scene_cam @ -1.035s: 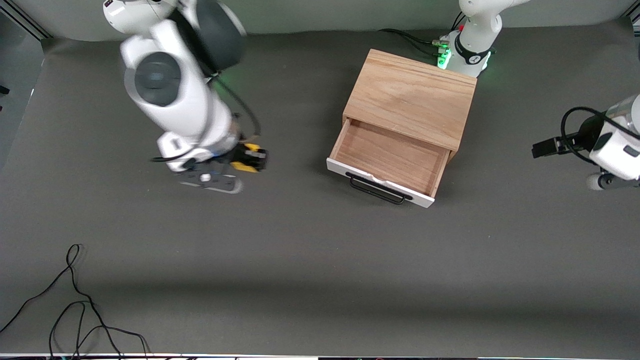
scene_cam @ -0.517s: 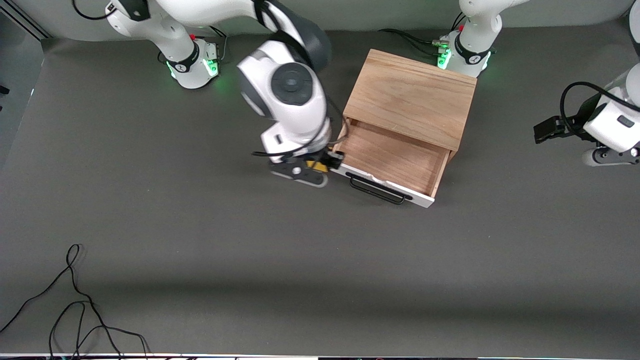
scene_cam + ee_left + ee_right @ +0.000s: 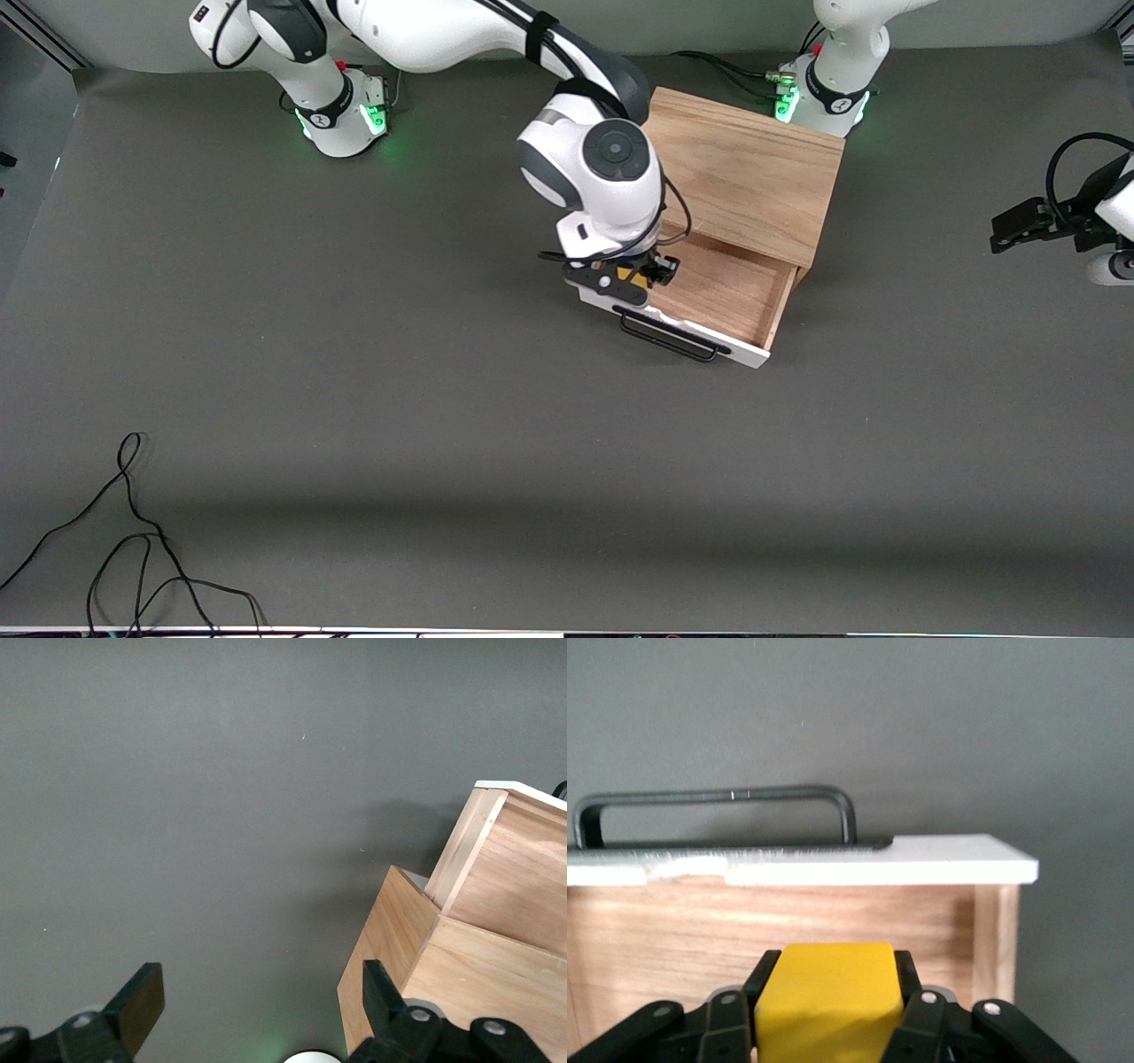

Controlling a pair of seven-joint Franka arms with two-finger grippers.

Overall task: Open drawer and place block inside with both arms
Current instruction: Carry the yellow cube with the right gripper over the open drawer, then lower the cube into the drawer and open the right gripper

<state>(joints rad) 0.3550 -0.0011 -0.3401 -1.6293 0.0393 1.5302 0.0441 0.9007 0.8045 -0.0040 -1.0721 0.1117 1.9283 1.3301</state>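
The light oak box (image 3: 735, 168) stands near the left arm's base with its drawer (image 3: 709, 283) pulled open, white front panel and black wire handle (image 3: 669, 337) toward the front camera. My right gripper (image 3: 640, 276) is shut on the yellow block (image 3: 634, 274) and holds it over the drawer's wooden interior, at the end toward the right arm. In the right wrist view the block (image 3: 829, 1003) sits between the fingers above the drawer floor, with the white panel (image 3: 833, 870) and handle (image 3: 718, 811) ahead. My left gripper (image 3: 1019, 226) is open and empty, raised over the table at the left arm's end (image 3: 257, 1005).
A loose black cable (image 3: 133, 549) lies on the grey mat at the near corner toward the right arm's end. The left wrist view shows the box's side (image 3: 390, 948) and bare mat.
My right arm has swung with the block from the mat toward the right arm's end across to over the open drawer. The left gripper has drawn farther toward the table's edge.
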